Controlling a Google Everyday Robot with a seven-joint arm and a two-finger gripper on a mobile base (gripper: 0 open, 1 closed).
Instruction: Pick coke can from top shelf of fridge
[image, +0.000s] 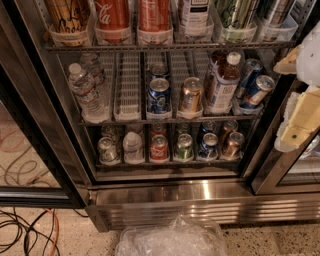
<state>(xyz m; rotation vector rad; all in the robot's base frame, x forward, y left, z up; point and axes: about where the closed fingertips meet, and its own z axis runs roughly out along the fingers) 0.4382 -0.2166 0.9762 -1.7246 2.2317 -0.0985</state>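
The fridge (200, 202) stands open in front of me, with black door frames and a steel louvred base. The top shelf (170, 46) runs along the upper edge of the view, with clear plastic lane trays at its front. The coke can (114, 19), red with white script, stands in the second tray from the left, its top cut off by the frame. Another red can (154, 17) stands right of it. My gripper (300, 107), white and cream, is at the right edge, in front of the right door frame, lower than the top shelf and far right of the coke can.
The middle rack holds water bottles (86, 87), blue cans (159, 95), a gold can (190, 95) and a bottle (222, 82). The lowest rack holds several cans, one of them red (159, 147). A clear plastic bag (172, 240) lies on the floor in front. Cables (25, 230) lie at left.
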